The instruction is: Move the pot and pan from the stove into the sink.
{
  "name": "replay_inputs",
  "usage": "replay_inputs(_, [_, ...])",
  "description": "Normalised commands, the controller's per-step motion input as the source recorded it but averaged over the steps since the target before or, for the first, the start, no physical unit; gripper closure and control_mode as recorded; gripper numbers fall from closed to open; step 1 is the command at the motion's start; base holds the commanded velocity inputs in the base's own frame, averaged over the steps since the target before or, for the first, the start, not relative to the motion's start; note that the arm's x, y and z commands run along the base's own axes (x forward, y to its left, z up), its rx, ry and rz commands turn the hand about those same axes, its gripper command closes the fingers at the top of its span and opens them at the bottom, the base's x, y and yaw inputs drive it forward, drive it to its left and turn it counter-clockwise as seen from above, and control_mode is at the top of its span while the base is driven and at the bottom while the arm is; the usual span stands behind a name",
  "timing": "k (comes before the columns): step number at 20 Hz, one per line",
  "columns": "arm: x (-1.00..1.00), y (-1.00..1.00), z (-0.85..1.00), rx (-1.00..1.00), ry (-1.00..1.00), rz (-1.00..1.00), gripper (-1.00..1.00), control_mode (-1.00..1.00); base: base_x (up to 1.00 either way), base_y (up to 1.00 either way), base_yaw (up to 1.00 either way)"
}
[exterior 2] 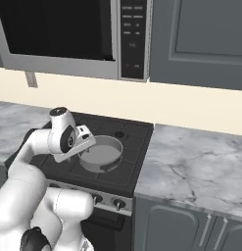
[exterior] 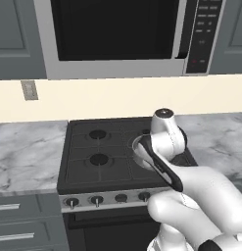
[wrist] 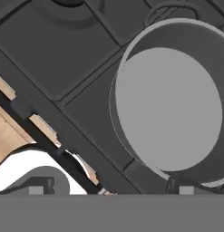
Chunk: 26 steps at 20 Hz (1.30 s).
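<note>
Nothing looks moved yet: the pot [exterior 2: 101, 153] sits at the centre of the right base view on the stove [exterior 2: 134, 147], with the gripper [wrist: 109, 186], jaws wide apart and empty, hovering above it.

One pot [exterior 2: 102, 153] on one stove [exterior: 93, 152]. The left base view shows two bare burners [exterior: 98, 134] on the stove's left side, and four knobs [exterior: 96, 200] along its front edge; the arm may hide more. One microwave [exterior: 117, 34] above. One wall outlet [exterior: 29, 90]. Two drawer handles [exterior: 14, 237] at lower left.
</note>
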Motion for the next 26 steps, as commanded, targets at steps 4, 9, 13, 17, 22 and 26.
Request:
replay_inputs(4, [0.25,0.24,-0.33,0.00,0.03,0.05,-1.00,-1.00,0.00,0.00,0.00])
replay_inputs(9, [0.31,0.21,-0.37,-0.01,0.03,0.05,-1.00,-1.00,0.00,0.00,0.00])
replay_inputs(13, [0.30,0.07,-0.41,0.00,0.03,0.05,-1.00,-1.00,0.00,0.00,0.00])
replay_inputs(17, [0.45,0.00,-0.28,0.00,0.01,0.07,-1.00,-1.00,0.00,0.00,0.00])
replay_inputs(22, [0.51,-0.13,-0.05,0.04,0.01,0.10,-1.00,-1.00,0.00,0.00,0.00])
replay_inputs(26, [0.02,0.00,-0.02,0.00,0.00,0.02,-1.00,-1.00,0.00,0.00,0.00])
